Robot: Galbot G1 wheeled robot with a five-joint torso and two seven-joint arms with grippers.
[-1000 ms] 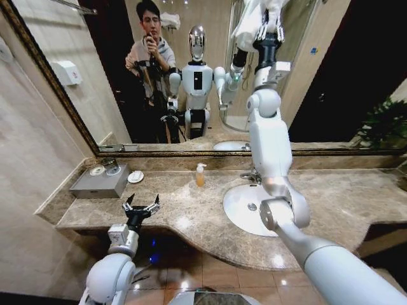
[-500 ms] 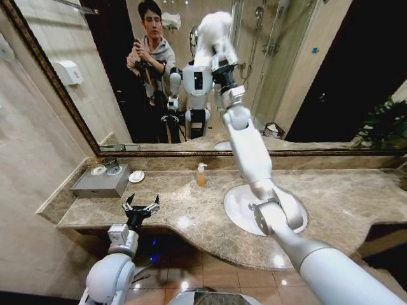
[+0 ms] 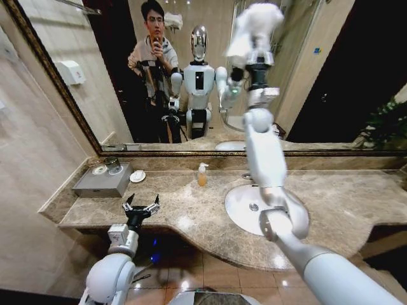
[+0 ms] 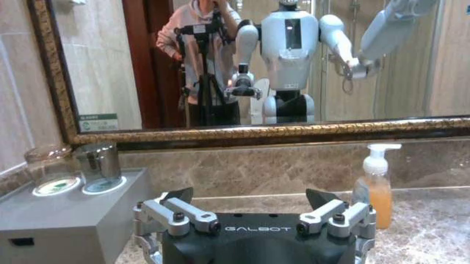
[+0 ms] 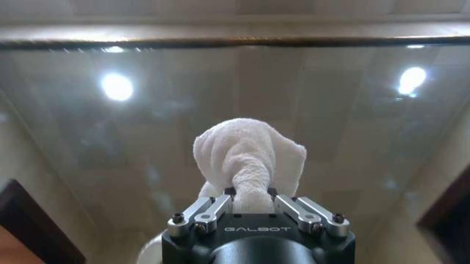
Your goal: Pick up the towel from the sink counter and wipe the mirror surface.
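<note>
- Head view shows the mirror spanning the wall above the sink counter — largest things here.
- Right gripper is raised high against the glass, fingers clamped on the towel, which bunches out past the fingertips.
- Left gripper hovers low at the counter's front edge, fingers spread wide and holding nothing.
- Soap bottle stands near the basin.

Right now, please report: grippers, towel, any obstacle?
Right gripper shut on small white fluffy towel, raised at wide bronze-framed mirror. Left gripper open, over brown marble counter. No obstacle seen.
</note>
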